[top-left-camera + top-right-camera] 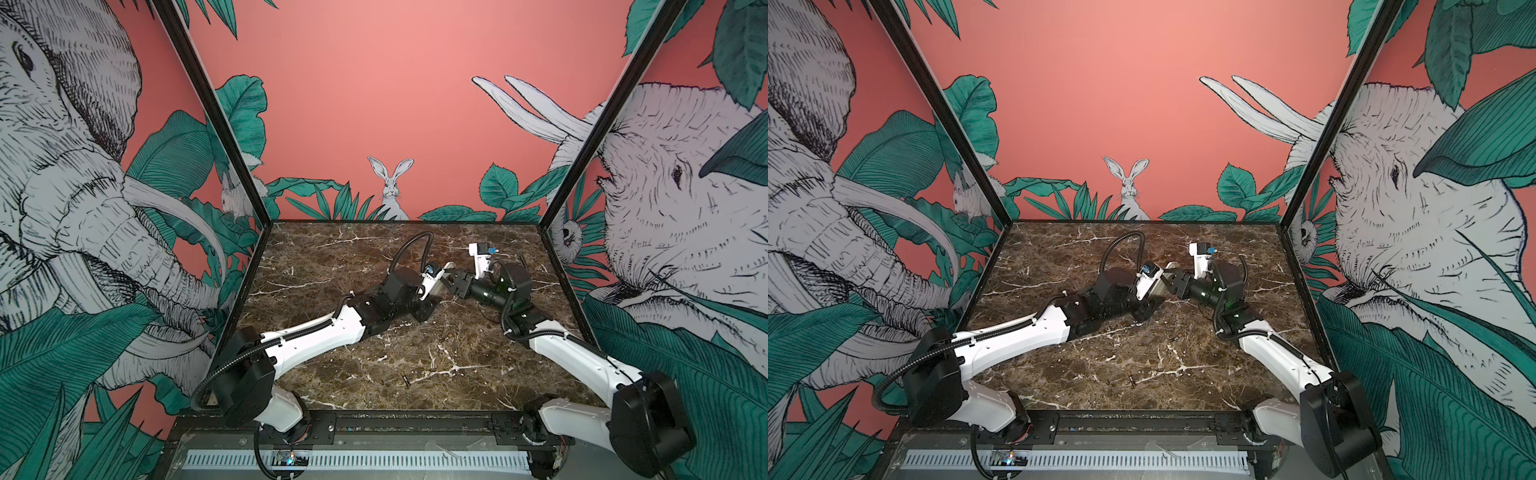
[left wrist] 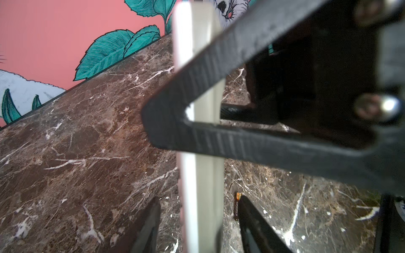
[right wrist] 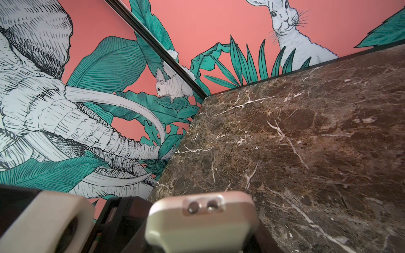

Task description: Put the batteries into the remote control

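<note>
Left wrist: remote control (image 2: 203, 175) in right gripper (image 2: 186, 119), between fingers (image 2: 252, 225) of left gripper (image 2: 198, 198).

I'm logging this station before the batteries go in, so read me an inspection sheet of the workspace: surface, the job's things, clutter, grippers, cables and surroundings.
Surface: brown marble tabletop with white veins, no spill seen.
Job's things: remote control held between the two arms; near battery and far battery lie loose on the tabletop.
Clutter: nothing seen.
Grippers: right gripper shut on the remote control; left gripper open, one finger on each side of it with gaps.
Cables: black conduit arches over the left wrist, away from both batteries.
Surroundings: jungle mural walls on three sides.
</note>
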Action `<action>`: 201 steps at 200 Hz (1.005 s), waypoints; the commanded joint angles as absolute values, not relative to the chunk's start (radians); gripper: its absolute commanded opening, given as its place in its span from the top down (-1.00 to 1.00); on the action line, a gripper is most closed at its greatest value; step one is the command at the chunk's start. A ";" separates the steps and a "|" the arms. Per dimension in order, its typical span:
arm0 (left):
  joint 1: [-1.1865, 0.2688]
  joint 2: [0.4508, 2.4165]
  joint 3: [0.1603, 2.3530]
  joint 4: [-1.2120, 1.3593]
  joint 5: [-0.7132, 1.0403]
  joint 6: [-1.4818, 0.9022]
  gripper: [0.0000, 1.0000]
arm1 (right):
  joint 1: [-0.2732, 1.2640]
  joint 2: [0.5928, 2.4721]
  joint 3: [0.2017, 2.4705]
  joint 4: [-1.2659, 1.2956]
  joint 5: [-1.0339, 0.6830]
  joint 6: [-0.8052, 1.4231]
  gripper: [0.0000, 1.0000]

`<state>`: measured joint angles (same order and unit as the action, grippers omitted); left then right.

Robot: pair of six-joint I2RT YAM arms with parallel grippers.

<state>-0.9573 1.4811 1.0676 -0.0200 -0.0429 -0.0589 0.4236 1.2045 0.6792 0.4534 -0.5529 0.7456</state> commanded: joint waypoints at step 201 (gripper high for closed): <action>-0.862 1.447 1.067 0.027 0.205 -0.225 0.87 | 0.416 1.068 0.682 0.375 -0.593 0.609 -0.78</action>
